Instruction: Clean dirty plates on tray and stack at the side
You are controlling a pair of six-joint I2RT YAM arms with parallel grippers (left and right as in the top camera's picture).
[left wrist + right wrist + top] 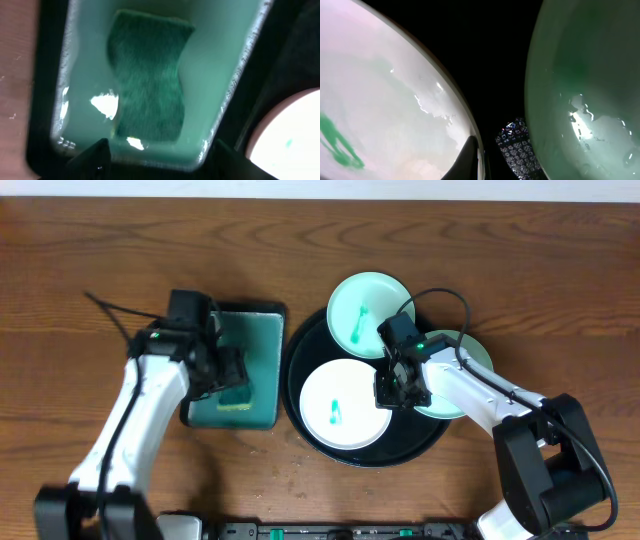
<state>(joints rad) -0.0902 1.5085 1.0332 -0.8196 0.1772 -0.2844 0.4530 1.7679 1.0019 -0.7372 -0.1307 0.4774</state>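
Round tray [300,365], bench [100,240] centre, holds 3 plates [365,305] at 12, 3 and 7 o'clock; the 12 and 7 ones show teal smears. R pincer [393,390] closed at 7 o'clock plate [340,430] rim, grip unconfirmed. L pincer [160,155] open over sponge [147,75] in rect. tray [262,320], at 9 o'clock.

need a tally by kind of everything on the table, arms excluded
plates: 3
round black tray: 1
rectangular tray: 1
sponge: 1
Total: 6
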